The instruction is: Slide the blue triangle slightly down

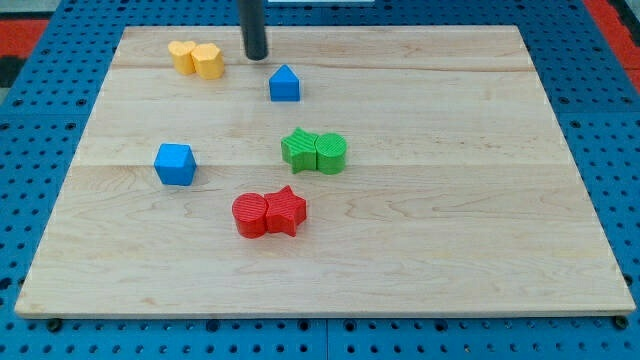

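The blue triangle (285,84) lies near the view's top, a little left of centre, on the wooden board (450,220). My tip (257,56) stands just above and to the left of it, a small gap apart, and to the right of the yellow blocks. No contact shows between the tip and any block.
Two yellow blocks (196,59) touch each other at the top left. A blue cube (175,164) sits at the left. A green star and green cylinder (314,152) touch at the centre. A red cylinder and red star (269,213) touch below them.
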`<control>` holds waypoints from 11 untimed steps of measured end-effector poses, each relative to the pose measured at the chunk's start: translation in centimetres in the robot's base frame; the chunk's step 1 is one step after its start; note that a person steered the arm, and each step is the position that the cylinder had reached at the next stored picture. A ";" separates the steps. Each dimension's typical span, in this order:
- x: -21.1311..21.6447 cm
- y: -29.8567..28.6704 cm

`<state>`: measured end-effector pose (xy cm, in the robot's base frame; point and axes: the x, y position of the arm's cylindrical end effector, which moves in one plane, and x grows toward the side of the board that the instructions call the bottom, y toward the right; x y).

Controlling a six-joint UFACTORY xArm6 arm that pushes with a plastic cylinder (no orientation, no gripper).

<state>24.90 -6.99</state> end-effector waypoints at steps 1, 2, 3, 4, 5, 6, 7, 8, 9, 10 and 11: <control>0.2 2.4; 1.1 2.4; 3.1 2.4; 4.0 2.3; 5.3 2.3; 5.7 2.4; 5.9 2.4; 6.0 3.9; 6.1 6.1; 6.7 3.9; 7.6 0.5</control>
